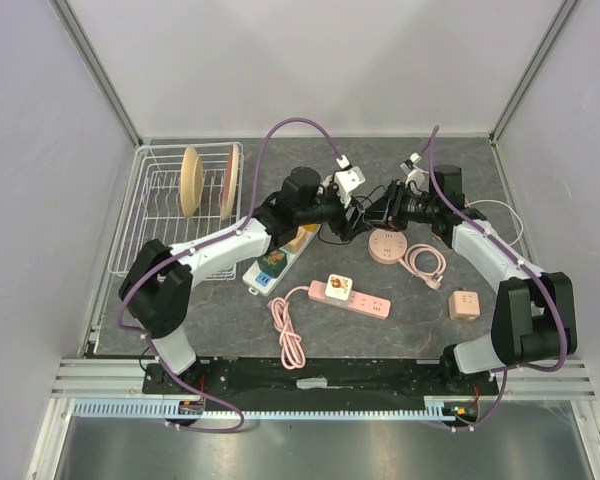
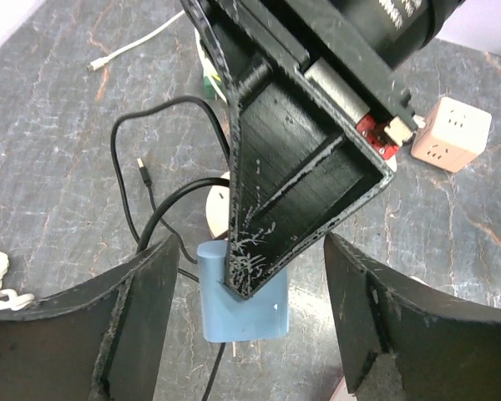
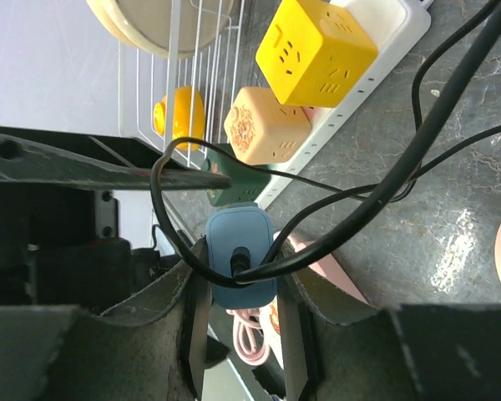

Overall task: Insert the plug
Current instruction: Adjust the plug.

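At the upper left of the overhead frame a wire dish rack (image 1: 145, 215) stands on the grey tabletop (image 1: 420, 330) with plates (image 1: 190, 180) on edge in it; just right of it a white power strip (image 1: 270, 272) lies slantwise, with yellow and orange cube adapters plugged in; lower centre lies a pink power strip (image 1: 370, 303). Both arms meet at the centre of the frame. The left hand (image 2: 249, 251) stands wide open with nothing in it, its two fingers (image 2: 134, 326) on either side of the blue plug (image 2: 242, 305) and clear of it; the right hand (image 3: 242, 276) is clamped on that plug from both sides, holding it well above the tabletop; a black cable (image 3: 376, 196) loops across the plug's face. Right of the hands lies a round pink socket (image 1: 387, 245); at lower right sits a pink cube socket (image 1: 464, 304).
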You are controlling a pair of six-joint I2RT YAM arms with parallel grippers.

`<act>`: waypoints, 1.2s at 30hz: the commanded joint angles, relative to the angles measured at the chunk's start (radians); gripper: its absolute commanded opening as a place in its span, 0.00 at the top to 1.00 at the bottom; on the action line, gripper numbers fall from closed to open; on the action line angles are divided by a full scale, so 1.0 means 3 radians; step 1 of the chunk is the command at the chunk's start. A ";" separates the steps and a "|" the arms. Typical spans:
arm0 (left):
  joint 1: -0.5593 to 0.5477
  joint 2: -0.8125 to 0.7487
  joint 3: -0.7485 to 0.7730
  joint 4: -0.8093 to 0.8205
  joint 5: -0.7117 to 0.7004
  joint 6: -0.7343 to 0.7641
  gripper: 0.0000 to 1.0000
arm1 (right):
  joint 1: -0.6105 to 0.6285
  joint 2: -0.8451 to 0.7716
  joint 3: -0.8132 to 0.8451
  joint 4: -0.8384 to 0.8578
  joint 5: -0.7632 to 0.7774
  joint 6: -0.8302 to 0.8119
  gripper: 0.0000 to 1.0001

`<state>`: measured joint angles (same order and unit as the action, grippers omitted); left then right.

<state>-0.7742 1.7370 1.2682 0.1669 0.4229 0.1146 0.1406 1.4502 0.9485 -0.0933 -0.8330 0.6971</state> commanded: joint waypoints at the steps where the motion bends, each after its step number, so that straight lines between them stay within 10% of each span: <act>1: 0.0136 -0.0268 -0.0050 0.0277 0.0089 -0.0147 0.23 | 0.0017 -0.0130 0.0070 -0.0123 0.0015 -0.0268 1.00; 15: 0.0362 -0.0042 0.0313 -0.0117 -0.0551 -0.0566 0.24 | 0.0022 -0.0227 0.0019 -0.0374 0.0020 -0.0534 1.00; 21: 0.0351 -0.0594 -0.0417 0.0369 -0.0300 -0.0387 0.24 | 0.0017 -0.0232 0.0059 -0.0374 0.0204 -0.0381 1.00; 28: -0.0221 -0.1224 -0.1092 0.0451 -0.0315 0.0098 0.31 | 0.0022 -0.0237 0.0111 -0.0374 0.0235 -0.0243 1.00; 36: -0.0528 -0.0816 -0.1114 0.0890 -0.0729 0.0338 0.32 | 0.0017 -0.0319 0.0080 -0.0400 0.0179 -0.0212 1.00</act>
<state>-0.9413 1.4208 0.9371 0.2951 0.2821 0.1295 0.1421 1.4014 0.9485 -0.2359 -0.7620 0.6182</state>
